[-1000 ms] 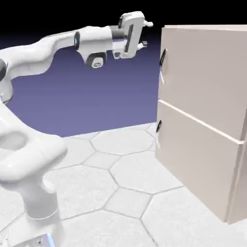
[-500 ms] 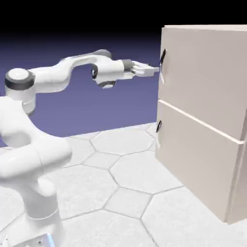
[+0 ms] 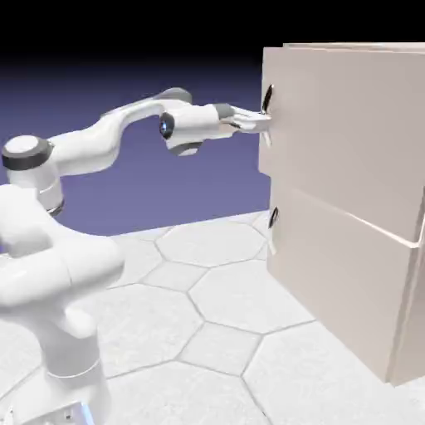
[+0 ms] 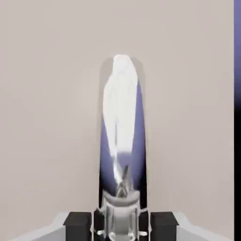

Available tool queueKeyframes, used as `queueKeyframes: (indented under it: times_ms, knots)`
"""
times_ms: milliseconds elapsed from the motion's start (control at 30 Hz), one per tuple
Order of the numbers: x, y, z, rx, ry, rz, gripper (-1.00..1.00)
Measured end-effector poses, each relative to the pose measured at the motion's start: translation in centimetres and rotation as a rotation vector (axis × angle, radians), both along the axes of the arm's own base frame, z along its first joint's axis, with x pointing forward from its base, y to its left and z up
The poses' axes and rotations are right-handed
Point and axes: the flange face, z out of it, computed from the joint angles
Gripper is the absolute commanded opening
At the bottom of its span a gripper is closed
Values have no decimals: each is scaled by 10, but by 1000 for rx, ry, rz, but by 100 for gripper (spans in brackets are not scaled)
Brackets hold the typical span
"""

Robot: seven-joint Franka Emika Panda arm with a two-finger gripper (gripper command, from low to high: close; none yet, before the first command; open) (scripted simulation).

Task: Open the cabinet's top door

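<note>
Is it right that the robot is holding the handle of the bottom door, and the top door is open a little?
Not quite: the fingers are on the handle of the top door, as the exterior view shows. The top door is indeed open a little.

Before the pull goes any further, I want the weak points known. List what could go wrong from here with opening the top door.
The gripper is closed on the handle near one end only, so the hold might slip along its smooth, shiny surface.

The top door stands only slightly ajar, so losing the handle now could leave little opening to work with.

The door's free edge should swing toward the arm, which may crowd it if it doesn't back away in time.
</note>
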Motion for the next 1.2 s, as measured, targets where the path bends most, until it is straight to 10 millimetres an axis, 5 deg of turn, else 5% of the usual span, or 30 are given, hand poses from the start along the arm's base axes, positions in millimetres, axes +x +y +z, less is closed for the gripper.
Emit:
queueKeyframes:
  times_ms: [433,767,1200]
  knots:
    - [-105,-60,1,-5,0,233,-100]
    - [-192,-142,0,-2,1,468,-100]
    - [-249,-226,0,-2,0,667,-100]
